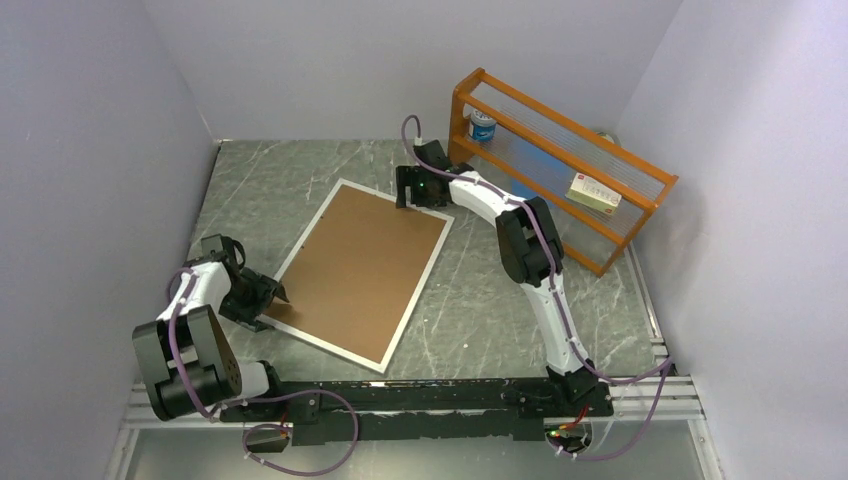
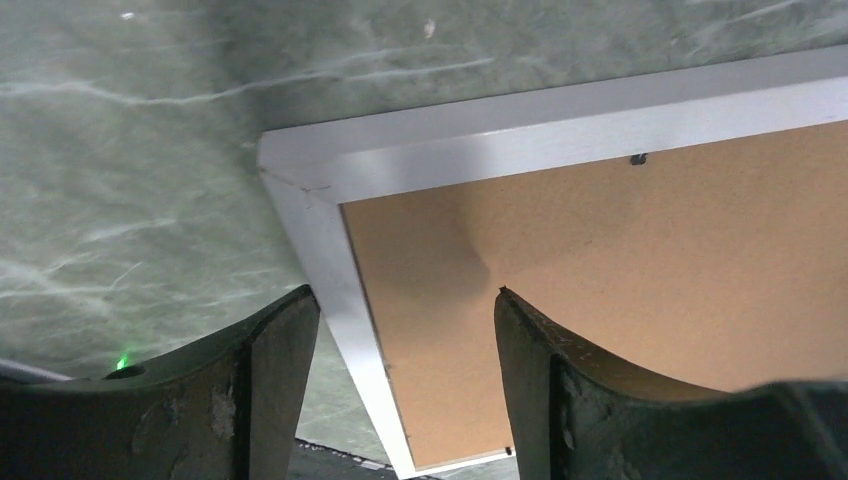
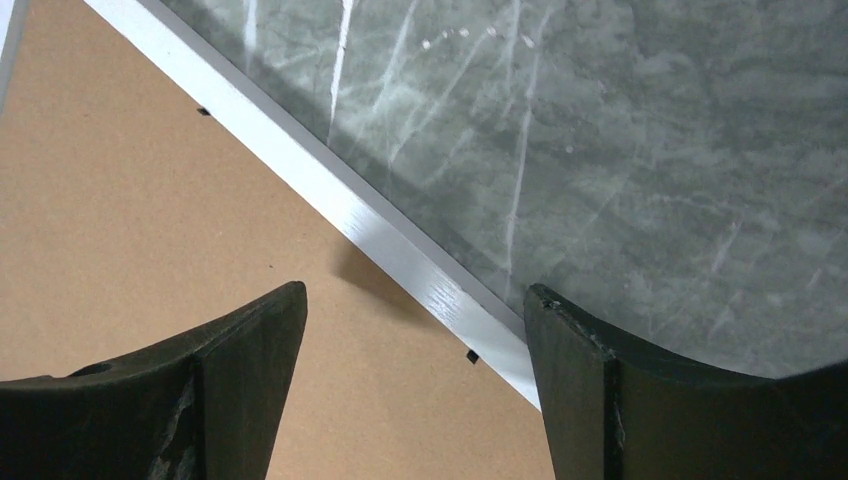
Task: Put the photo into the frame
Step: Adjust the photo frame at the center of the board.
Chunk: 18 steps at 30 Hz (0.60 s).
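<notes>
The white frame (image 1: 325, 345) lies flat and askew on the marbled table, its centre filled by a plain brown backing board (image 1: 360, 270). The photo is hidden. My left gripper (image 1: 270, 298) stands open over the frame's near-left side. In the left wrist view its fingers straddle the white border (image 2: 560, 130) close to a corner, one over the table, one over the board (image 2: 620, 280). My right gripper (image 1: 412, 195) stands open at the far right corner. In the right wrist view the frame's edge (image 3: 380, 225) runs between its fingers, with nothing gripped.
An orange wooden rack (image 1: 560, 160) stands at the back right, holding a small can (image 1: 483, 126) and a flat box (image 1: 595, 193). Pale walls close in the table on three sides. A metal rail (image 1: 430, 385) runs along the near edge.
</notes>
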Motion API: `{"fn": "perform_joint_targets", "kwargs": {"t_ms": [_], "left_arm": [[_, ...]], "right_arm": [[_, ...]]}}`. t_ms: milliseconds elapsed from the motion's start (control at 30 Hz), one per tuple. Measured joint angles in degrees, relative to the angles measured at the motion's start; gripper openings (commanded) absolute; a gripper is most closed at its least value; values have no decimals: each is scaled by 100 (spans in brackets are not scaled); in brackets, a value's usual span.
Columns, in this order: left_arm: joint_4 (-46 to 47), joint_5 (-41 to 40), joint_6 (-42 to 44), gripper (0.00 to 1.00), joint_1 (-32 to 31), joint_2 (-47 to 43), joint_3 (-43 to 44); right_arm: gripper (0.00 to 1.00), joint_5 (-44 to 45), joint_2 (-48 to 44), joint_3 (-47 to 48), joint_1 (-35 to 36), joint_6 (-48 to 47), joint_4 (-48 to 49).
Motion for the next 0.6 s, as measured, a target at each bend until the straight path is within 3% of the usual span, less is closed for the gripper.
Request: {"fn": "perform_joint_targets", "kwargs": {"t_ms": [400, 600], "left_arm": [[699, 973, 643, 62, 66, 824, 160], [1080, 1567, 922, 44, 94, 1384, 468]], "right_arm": [[78, -114, -1482, -2391, -343, 345, 608], [82, 496, -2199, -3357, -396, 730, 376]]}}
